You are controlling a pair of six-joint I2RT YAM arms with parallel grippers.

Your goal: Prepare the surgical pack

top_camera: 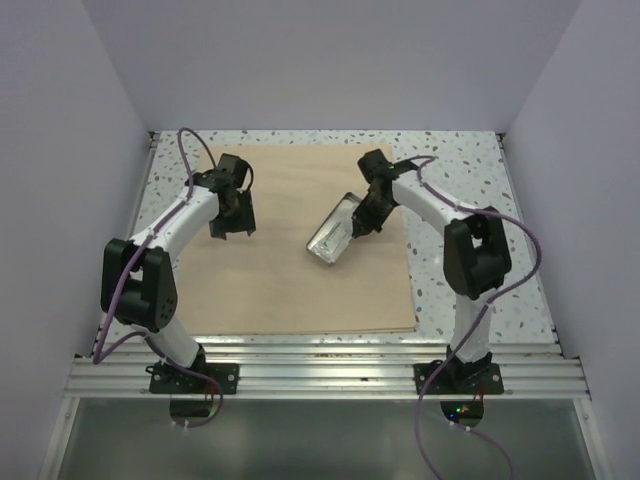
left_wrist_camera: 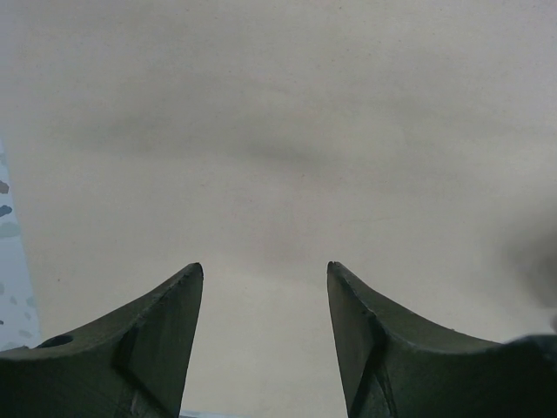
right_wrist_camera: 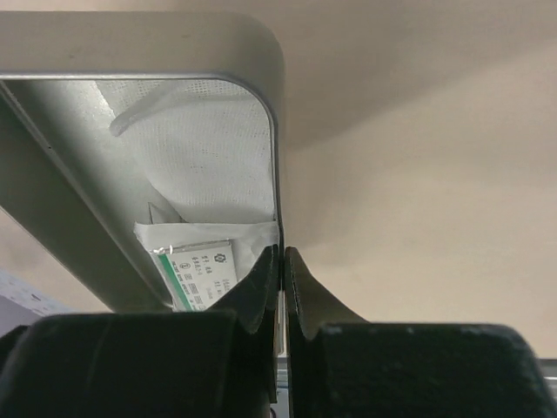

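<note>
The surgical pack [top_camera: 290, 280] lies spread flat as a large tan cloth sheet over the middle of the table. A small shiny metal tray [top_camera: 334, 232] is held up above it right of centre, holding white gauze [right_wrist_camera: 209, 148] and a small packet with a green-striped label [right_wrist_camera: 198, 274]. My right gripper [top_camera: 360, 226] is shut on the tray's thin wall [right_wrist_camera: 277, 174], one finger inside and one outside. Over the cloth's left part my left gripper [top_camera: 230, 222] hangs open; between its fingers [left_wrist_camera: 165, 322] only bare cloth [left_wrist_camera: 278, 157] shows.
A speckled white tabletop [top_camera: 470, 170] borders the cloth at the left, back and right. An aluminium rail [top_camera: 320, 375] runs along the near edge by the arm bases. Plain walls close in the left, back and right sides.
</note>
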